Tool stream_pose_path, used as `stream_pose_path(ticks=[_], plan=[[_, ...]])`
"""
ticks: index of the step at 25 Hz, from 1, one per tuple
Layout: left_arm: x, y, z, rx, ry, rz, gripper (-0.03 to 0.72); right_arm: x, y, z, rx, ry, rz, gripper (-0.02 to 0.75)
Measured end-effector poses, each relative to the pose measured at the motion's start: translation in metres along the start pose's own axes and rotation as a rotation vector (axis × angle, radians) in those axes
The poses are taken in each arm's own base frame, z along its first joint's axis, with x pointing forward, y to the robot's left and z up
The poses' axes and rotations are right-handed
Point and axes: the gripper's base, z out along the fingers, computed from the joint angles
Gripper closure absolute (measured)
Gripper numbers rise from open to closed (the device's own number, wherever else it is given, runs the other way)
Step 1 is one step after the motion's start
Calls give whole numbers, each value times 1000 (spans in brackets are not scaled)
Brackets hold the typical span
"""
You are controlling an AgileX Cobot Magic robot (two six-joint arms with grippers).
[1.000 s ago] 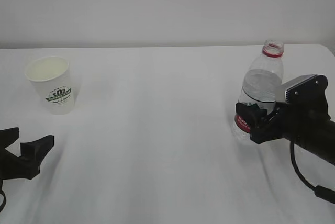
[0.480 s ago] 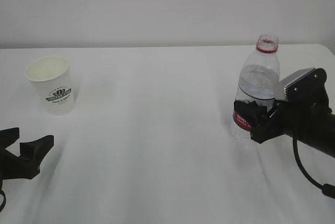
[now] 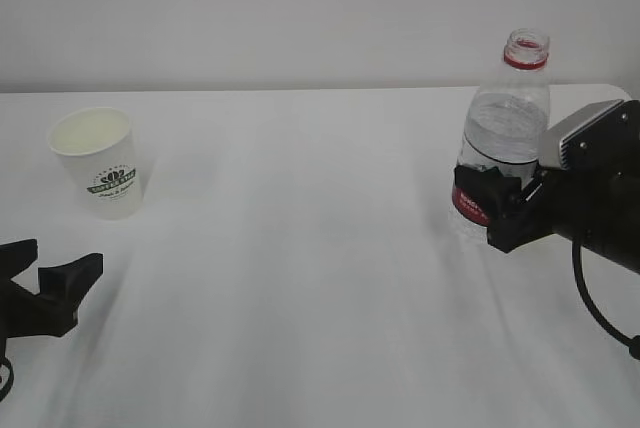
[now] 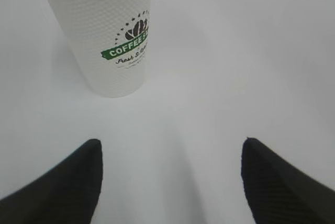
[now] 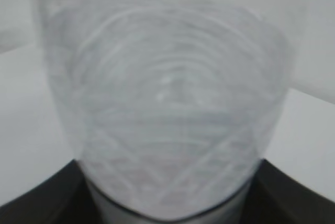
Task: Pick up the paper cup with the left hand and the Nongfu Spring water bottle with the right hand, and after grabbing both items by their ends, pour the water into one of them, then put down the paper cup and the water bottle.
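The paper cup stands upright at the far left of the white table, white with a green logo. In the left wrist view the paper cup is ahead of my left gripper, which is open and empty a short way from it. From outside, the left gripper hovers low, nearer than the cup. The Nongfu Spring water bottle is upright with no cap and has water inside. My right gripper is shut on its lower body at the red label. The right wrist view is filled by the bottle, with the right gripper around it.
The white table stretches between the cup and the bottle with nothing on it. A pale wall rises behind the far edge. The right arm's black cable hangs near the right edge.
The right gripper has tightened on the bottle and carried it upward and slightly right. The bottle stayed upright. The left gripper and cup have not moved.
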Motion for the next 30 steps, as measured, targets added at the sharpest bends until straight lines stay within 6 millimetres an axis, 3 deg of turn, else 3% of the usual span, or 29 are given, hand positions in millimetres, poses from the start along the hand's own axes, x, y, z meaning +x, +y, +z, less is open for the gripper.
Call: stream_pose_path(ticks=[7, 14, 22, 30], plan=[[-1, 2, 1, -26, -6, -10, 97, 1, 0, 0, 0, 7, 0, 258], [-11, 5, 18, -41, -52, -15, 95, 1, 0, 0, 0, 9, 19, 258], [-2, 7, 36, -43, -12, -16, 94, 1, 0, 0, 0, 9, 19, 258], [-2, 29, 36, -57, -16, -25, 95, 1, 0, 0, 0, 9, 19, 258]])
